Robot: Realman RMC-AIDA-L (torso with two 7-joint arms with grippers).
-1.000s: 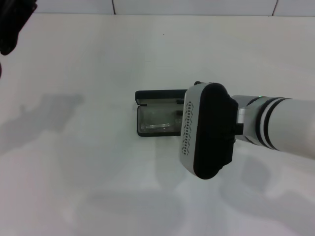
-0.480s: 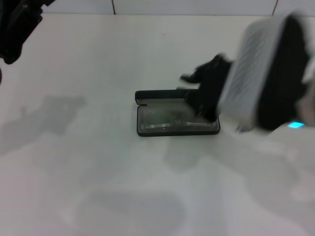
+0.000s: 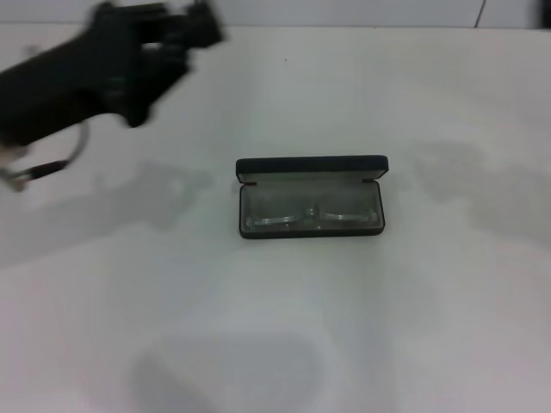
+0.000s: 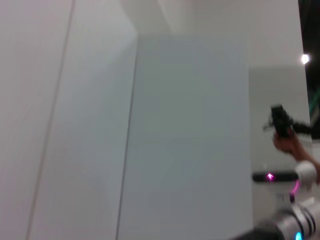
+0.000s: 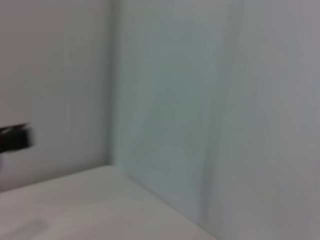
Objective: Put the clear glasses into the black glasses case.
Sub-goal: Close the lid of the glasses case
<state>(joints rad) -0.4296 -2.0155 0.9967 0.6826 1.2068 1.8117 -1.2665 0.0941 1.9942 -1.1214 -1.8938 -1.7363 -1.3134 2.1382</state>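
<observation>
Head view: the black glasses case point(image 3: 311, 196) lies open mid-surface point(image 3: 275, 327), long axis left to right, lid propped at the far side. The clear glasses point(image 3: 308, 215) rest inside it. The left claw point(image 3: 176, 30) hangs far-left of the case, the nearer arm; I cannot tell its opening.

Left wrist view: walls, and part of a robot arm at the right edge.

Right wrist view: walls; right claw unseen.

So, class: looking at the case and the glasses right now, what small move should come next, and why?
Probably swinging the lid shut. The clear glasses already lie inside the black glasses case, whose lid stands open at the back. The left hand is over the table's far left, and the right hand is out of view.
</observation>
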